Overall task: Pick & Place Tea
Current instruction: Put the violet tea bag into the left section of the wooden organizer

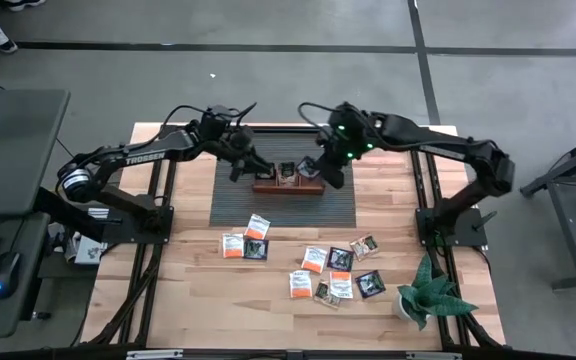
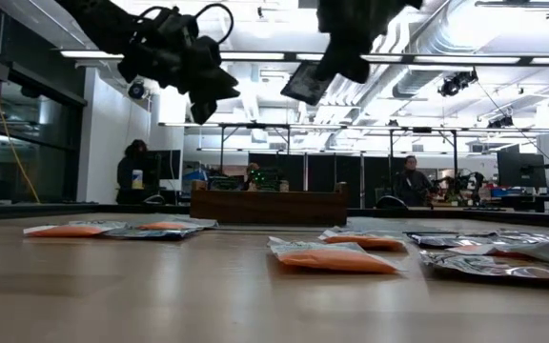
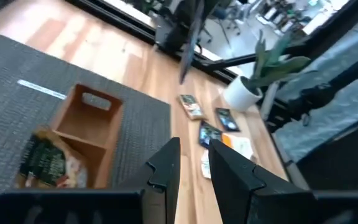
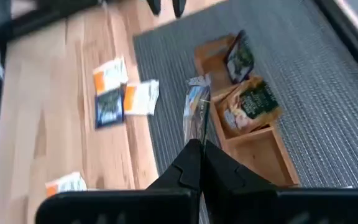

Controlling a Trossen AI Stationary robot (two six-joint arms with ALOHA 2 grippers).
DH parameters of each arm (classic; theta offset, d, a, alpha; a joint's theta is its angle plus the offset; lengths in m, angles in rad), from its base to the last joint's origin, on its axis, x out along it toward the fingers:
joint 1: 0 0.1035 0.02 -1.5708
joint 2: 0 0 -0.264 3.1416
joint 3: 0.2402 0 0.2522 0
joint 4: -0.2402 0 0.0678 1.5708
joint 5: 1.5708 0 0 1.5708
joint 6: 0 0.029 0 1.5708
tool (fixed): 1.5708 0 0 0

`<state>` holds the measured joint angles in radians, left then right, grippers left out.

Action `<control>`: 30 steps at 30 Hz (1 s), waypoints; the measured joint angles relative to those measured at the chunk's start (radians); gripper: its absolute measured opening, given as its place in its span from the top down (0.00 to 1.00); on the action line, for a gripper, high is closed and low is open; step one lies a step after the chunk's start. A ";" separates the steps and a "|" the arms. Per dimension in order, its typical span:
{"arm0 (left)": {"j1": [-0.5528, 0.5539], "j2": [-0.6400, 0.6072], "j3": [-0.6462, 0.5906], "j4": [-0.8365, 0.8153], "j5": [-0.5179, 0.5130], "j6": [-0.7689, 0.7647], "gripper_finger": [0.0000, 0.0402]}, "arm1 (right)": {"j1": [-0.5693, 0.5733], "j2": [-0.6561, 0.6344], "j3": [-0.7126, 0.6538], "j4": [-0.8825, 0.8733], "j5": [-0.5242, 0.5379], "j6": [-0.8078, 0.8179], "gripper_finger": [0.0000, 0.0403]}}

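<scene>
1. Spanning everything, the wooden counter (image 1: 198, 300) is carrying a grey mat (image 1: 233, 205), and both arms are reaching in over that mat from opposite sides.
2. Sitting on the mat just below both claws, the wooden tray (image 1: 288, 186) is already holding a few sachets; the right wrist view is showing one compartment lying bare at one end of the tray.
3. Hanging above the tray's right end, the right claw (image 4: 199, 146) is pinching a dark tea sachet (image 4: 196, 112) on edge between fully closed fingers; the sachet is dangling clear of the tray, as the low view is showing.
4. Hovering beside the tray's left end, the left claw (image 3: 194, 158) is standing narrowly parted and is gripping nothing that I can see.
5. Lying well in front of both claws, toward the counter's near edge, the loose tea sachets (image 1: 313, 260) are waiting in two clusters, orange-and-white ones mixed with dark ones.
6. Judging the step in hand as a drop into the tray, doing it well is meaning centring the hanging sachet over one compartment, lowering until its bottom edge is inside the walls, and only then parting the fingers, so it is not catching a divider or tipping out onto the mat.
7. Keeping the left claw out of the right claw's path is also mattering, since the two are working close together.
</scene>
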<state>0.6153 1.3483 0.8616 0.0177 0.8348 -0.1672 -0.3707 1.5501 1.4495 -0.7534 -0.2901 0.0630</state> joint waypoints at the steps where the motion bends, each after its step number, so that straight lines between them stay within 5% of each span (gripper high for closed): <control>1: 0.000 0.001 0.000 0.004 0.010 -0.006 0.79 | 0.002 0.029 0.039 -0.035 0.000 -0.021 1.00; 13: 0.000 0.001 0.000 0.020 0.050 -0.024 0.79 | 0.018 0.297 0.422 -0.271 0.003 -0.184 1.00; 21: 0.000 0.001 0.000 0.078 -0.016 -0.021 0.77 | 0.018 0.317 0.447 -0.274 -0.001 -0.203 1.00; 30: -0.001 0.001 0.000 0.155 -0.046 -0.010 0.58 | 0.019 0.317 0.446 -0.248 0.003 -0.212 1.00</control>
<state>0.6147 1.3491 0.8618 0.1728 0.7888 -0.1776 -0.3519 1.8675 1.8950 -1.0013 -0.2874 -0.1488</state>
